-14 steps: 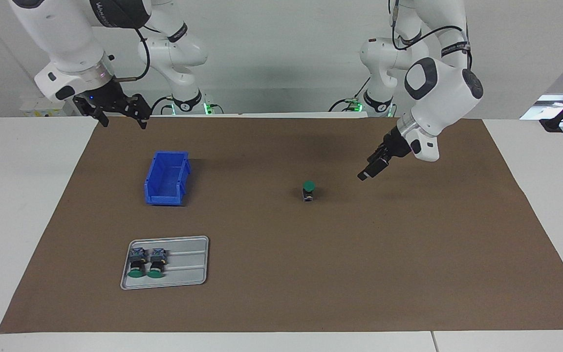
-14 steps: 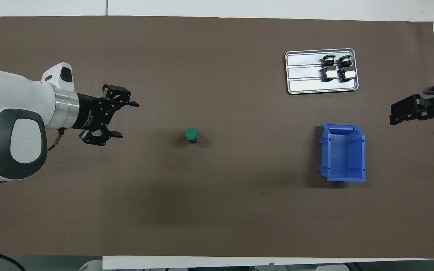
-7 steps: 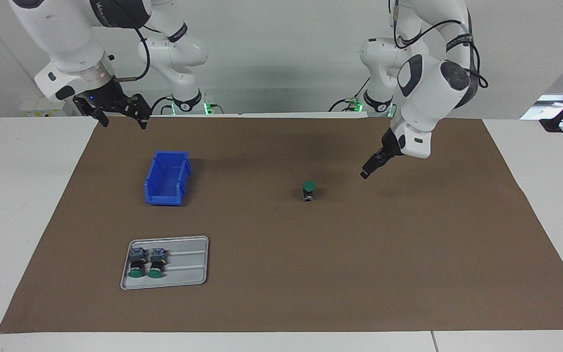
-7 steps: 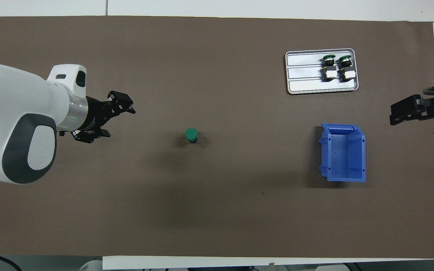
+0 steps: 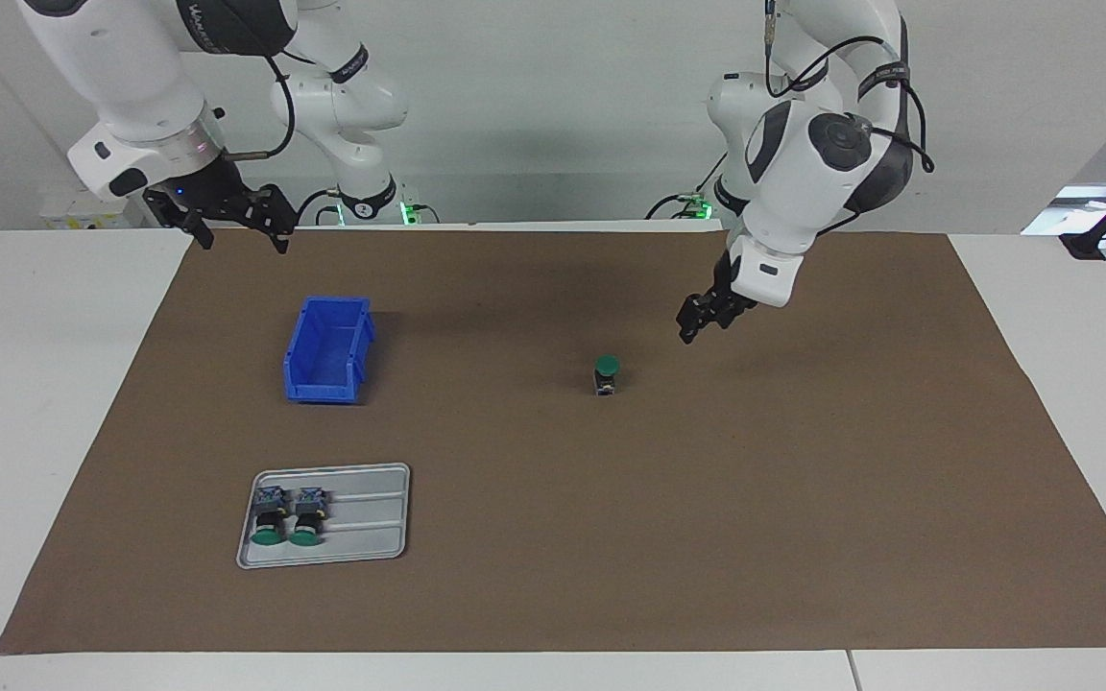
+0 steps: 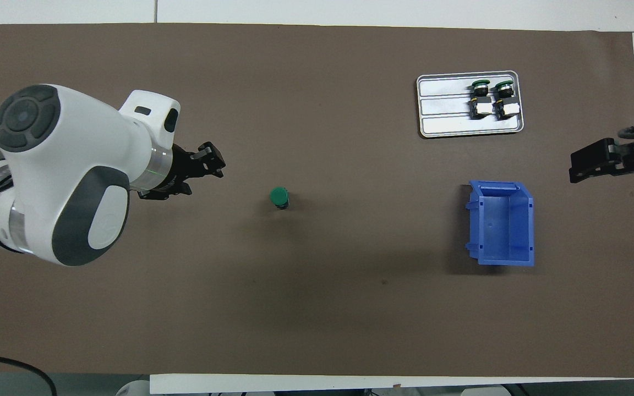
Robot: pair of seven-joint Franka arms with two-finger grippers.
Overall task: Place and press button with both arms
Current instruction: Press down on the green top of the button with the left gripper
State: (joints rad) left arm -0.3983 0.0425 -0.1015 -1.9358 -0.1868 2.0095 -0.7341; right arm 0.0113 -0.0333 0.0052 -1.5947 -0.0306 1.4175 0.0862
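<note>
Button (image 5: 607, 374) (image 6: 279, 197) stands upright on the brown mat (image 5: 803, 499) (image 6: 317, 308) mid-tabletop (image 5: 25, 403), green cap up, nothing touching it. Left pincer (image 5: 697, 321) (image 6: 207, 170) hangs in the air over bare mat beside the button, toward the left arm's end, clear of it; fingers wide apart, holding nothing. Right pincer (image 5: 231, 226) (image 6: 589, 165) waits raised at the right arm's end, over the mat edge by the blue bin (image 5: 327, 350) (image 6: 501, 223); fingers spread apart, empty. Blue bin sits on the mat well apart from the button, toward the right arm's end. Grey tray (image 5: 371, 528) (image 6: 443, 110) lies farther from the robots than the bin, carrying two more green-capped buttons (image 5: 286, 515) (image 6: 492, 98) lying on their sides next to each other at one end.
</note>
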